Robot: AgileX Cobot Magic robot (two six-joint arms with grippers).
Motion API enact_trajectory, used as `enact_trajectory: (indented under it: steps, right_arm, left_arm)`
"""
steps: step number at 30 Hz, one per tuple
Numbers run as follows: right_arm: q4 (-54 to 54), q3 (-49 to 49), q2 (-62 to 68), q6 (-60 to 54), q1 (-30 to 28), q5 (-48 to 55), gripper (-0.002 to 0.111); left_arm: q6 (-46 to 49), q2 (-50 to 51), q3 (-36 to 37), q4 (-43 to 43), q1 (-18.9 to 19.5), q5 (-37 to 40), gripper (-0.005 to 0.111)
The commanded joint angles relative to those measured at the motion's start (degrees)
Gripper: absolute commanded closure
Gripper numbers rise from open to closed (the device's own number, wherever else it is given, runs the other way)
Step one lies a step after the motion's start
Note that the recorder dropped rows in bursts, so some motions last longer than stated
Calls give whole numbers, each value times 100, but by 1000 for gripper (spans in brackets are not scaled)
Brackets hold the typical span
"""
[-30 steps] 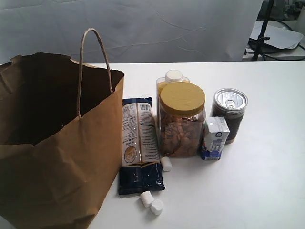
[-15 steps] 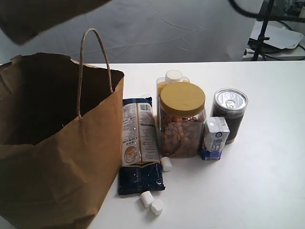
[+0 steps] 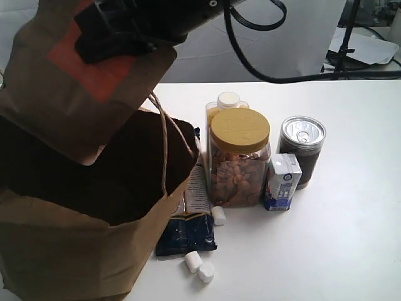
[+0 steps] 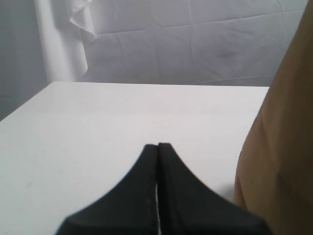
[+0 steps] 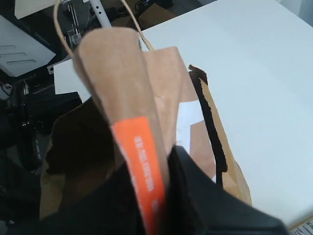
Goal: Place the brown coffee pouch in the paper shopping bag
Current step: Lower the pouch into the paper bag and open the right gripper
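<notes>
The brown coffee pouch (image 3: 75, 110), with its orange-red label (image 3: 78, 68), hangs tilted over the open mouth of the paper shopping bag (image 3: 69, 251) at the left. My right gripper (image 3: 122, 31) reaches in from above and is shut on the pouch's upper part. In the right wrist view the pouch (image 5: 117, 83) stands edge-on between the black fingers of the right gripper (image 5: 156, 166), with the bag (image 5: 234, 178) below it. My left gripper (image 4: 158, 145) is shut and empty, low over the white table beside the bag's wall (image 4: 283, 147). It does not show in the exterior view.
Right of the bag stand a nut jar (image 3: 239, 157) with a yellow lid, a white-capped bottle (image 3: 229, 100) behind it, a dark can (image 3: 302, 147) and a small carton (image 3: 282, 182). A dark blue packet (image 3: 185, 232) and white marshmallows (image 3: 200, 266) lie by the bag.
The pouch, held by the right gripper, has come down from the top left to the bag's mouth. The bag's far rim and handle have been pushed to the right.
</notes>
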Motion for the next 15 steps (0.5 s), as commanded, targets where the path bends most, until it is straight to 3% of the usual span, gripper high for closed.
enact_trajectory:
  steps: [1, 6, 12, 15]
  right_arm:
    - [86, -51, -65, 50, 19, 167, 108]
    - [-99, -51, -65, 92, 19, 236, 105]
    - [-99, -51, -65, 92, 19, 211, 64]
    - [-40, -51, -65, 92, 19, 111, 52]
  left_arm:
    - [-15, -20, 20, 26, 19, -30, 107]
    - [-15, -20, 20, 26, 19, -30, 107]
    - [-15, -20, 20, 26, 19, -30, 107]
    - [-15, -20, 20, 26, 19, -30, 107]
